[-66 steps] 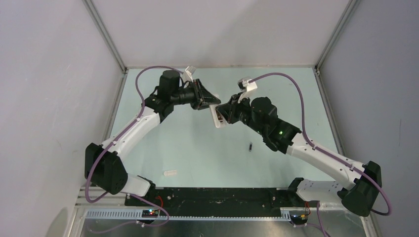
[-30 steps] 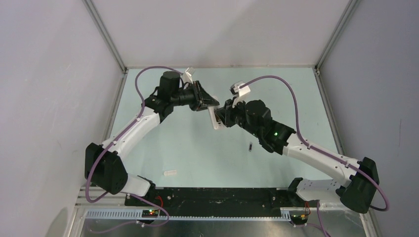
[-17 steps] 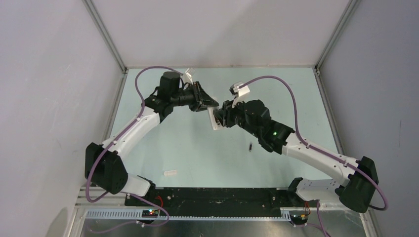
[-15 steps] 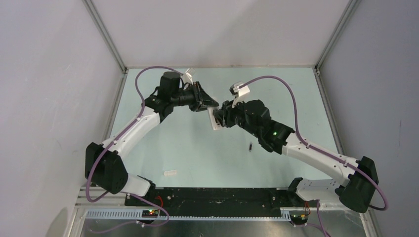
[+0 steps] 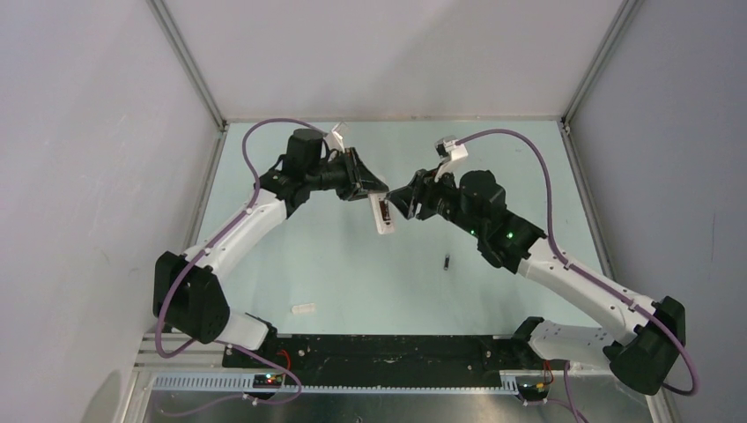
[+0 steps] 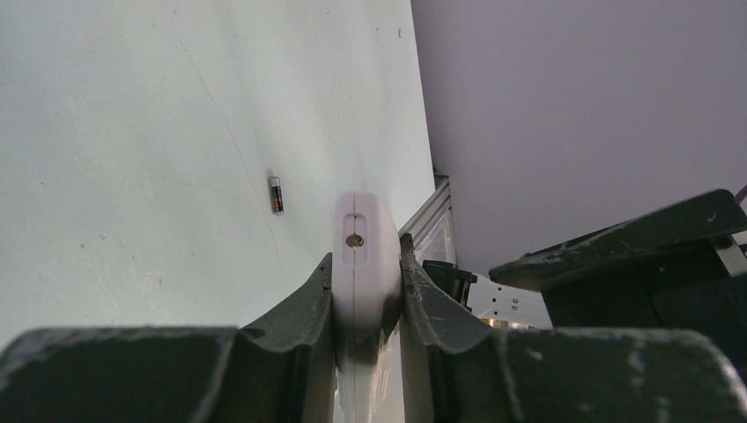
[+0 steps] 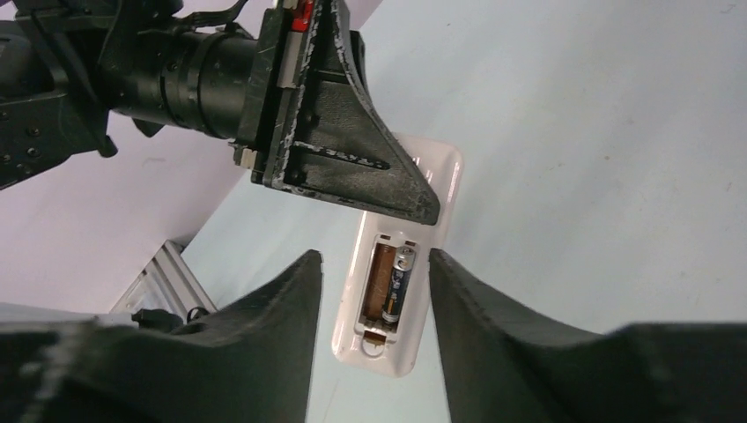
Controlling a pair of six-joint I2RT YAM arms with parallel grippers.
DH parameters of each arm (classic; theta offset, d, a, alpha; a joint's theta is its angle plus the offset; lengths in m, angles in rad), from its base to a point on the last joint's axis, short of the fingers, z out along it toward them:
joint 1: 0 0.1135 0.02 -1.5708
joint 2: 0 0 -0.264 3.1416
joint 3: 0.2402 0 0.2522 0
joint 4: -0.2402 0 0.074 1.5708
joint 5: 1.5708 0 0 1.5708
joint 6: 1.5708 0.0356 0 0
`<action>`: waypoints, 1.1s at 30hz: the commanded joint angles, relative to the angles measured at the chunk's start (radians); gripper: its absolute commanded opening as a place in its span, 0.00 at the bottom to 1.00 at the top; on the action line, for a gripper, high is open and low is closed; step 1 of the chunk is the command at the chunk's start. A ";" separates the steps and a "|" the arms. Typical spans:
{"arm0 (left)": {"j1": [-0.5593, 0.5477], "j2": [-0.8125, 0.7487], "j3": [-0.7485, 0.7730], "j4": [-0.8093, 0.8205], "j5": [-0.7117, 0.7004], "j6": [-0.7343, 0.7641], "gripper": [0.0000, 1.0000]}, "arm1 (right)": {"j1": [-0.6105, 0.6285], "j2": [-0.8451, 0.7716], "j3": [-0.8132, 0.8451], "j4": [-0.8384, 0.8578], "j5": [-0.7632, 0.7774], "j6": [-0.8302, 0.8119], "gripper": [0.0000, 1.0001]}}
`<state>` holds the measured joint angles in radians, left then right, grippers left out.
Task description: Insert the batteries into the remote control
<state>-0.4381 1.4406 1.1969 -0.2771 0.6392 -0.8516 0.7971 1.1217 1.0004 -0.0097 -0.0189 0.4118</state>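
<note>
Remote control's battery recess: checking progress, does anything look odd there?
Only half filled: one dark slim battery sits in the recess of the slim white remote control; the slot beside it is bare. A second battery lies on the pale green table.

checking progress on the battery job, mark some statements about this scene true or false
1. The left gripper is shut on the remote control. True.
2. Both slots of the recess are filled. False: only the seated battery is in; the slot beside it is bare.
3. A loose battery lies on the table. True.
4. The right gripper grips a battery. False: it is open and holds nothing.
</note>
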 commanded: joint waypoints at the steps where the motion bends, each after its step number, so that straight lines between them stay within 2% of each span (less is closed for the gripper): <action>1: 0.006 -0.004 0.012 0.001 0.010 0.033 0.00 | -0.009 0.009 0.007 0.026 -0.086 -0.005 0.48; 4: 0.005 -0.002 0.001 -0.002 0.018 0.020 0.00 | -0.017 0.025 0.023 0.023 -0.111 -0.040 0.40; 7: 0.006 0.000 -0.002 -0.004 0.024 0.014 0.00 | -0.030 0.067 0.059 -0.003 -0.134 -0.054 0.28; 16: 0.004 0.000 -0.004 -0.006 0.030 0.022 0.00 | -0.031 0.137 0.093 -0.033 -0.135 -0.066 0.16; 21: 0.005 0.007 -0.005 -0.007 0.033 0.025 0.00 | -0.030 0.144 0.098 -0.028 -0.129 -0.067 0.17; 26: 0.004 0.015 -0.001 -0.009 0.032 0.026 0.00 | -0.029 0.142 0.100 -0.029 -0.122 -0.076 0.22; 33: 0.005 0.023 0.008 -0.010 0.042 0.029 0.00 | -0.032 0.168 0.115 -0.033 -0.135 -0.100 0.20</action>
<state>-0.4370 1.4601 1.1915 -0.3027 0.6434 -0.8440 0.7685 1.2728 1.0622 -0.0559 -0.1413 0.3450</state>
